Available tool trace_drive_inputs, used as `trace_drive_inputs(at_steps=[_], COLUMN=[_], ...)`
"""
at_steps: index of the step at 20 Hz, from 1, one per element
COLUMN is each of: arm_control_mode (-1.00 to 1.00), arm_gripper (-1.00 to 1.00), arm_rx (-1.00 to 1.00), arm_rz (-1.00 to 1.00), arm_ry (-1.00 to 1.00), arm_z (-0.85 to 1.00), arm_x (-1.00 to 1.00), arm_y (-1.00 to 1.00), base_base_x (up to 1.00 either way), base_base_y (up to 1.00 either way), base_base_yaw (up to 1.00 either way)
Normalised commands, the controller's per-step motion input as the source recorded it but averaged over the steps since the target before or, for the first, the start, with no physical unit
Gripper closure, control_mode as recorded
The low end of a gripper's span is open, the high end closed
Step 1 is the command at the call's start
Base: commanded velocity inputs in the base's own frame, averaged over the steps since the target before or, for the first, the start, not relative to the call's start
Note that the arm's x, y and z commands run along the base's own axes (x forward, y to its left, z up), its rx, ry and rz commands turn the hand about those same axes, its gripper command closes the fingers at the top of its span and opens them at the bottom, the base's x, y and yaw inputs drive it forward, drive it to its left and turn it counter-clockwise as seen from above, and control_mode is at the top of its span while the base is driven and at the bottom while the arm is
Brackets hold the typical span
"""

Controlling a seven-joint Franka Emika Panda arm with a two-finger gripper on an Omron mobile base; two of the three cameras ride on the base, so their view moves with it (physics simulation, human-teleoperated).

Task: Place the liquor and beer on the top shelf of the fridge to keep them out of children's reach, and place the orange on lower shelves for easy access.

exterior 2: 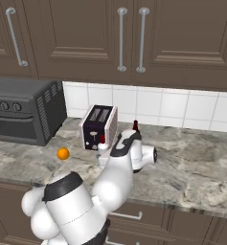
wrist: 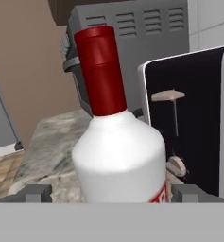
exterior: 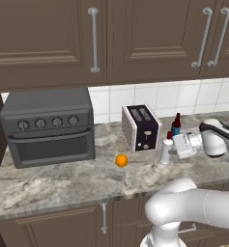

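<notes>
The liquor [exterior: 166, 150] is a slim white bottle with a red cap, upright on the counter just right of the toaster. In the hand view the liquor [wrist: 118, 156] stands close up between my two fingertips [wrist: 35, 193], one on each side, with gaps left. My gripper [exterior: 174, 147] reaches it from the right and is open, holding nothing. The beer [exterior: 176, 124], a dark bottle with a reddish top, stands behind it near the wall; the beer's top [exterior 2: 135, 125] pokes up over my arm. The orange [exterior: 121, 160] lies on the counter left of the liquor. The fridge and its shelves are out of view.
A black and white toaster [exterior: 141, 127] stands right beside the liquor. A dark grey toaster oven [exterior: 48, 126] fills the counter's left end. Brown cabinets hang above. My own arm [exterior 2: 119, 172] covers much of the counter front in the right base view.
</notes>
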Motion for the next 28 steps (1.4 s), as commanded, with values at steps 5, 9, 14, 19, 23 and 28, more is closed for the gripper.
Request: trace_drive_inputs(at_steps=[5,9,14,19,23,28], arm_control_mode=[-1.00,-1.00,-1.00,-1.00,-1.00,-1.00], arm_gripper=[-1.00,-1.00,-1.00,-1.00,-1.00,1.00], arm_rx=[0.00,0.00,0.00,0.00,-0.01,0.00], arm_rz=[0.00,0.00,0.00,0.00,0.00,0.00], arm_ry=[0.00,0.00,0.00,0.00,0.00,0.00], arm_z=[0.04,0.13,0.15,0.12,0.01,-0.07], arm_x=[0.00,0.00,0.00,0.00,0.00,0.00], arm_y=[0.10,0.02,0.02,0.03,0.09,0.13], base_base_x=[0.00,0.00,0.00,0.00,0.00,0.00], base_base_y=[0.00,0.00,0.00,0.00,0.00,0.00], base_base_yaw=[0.00,0.00,0.00,0.00,0.00,0.00])
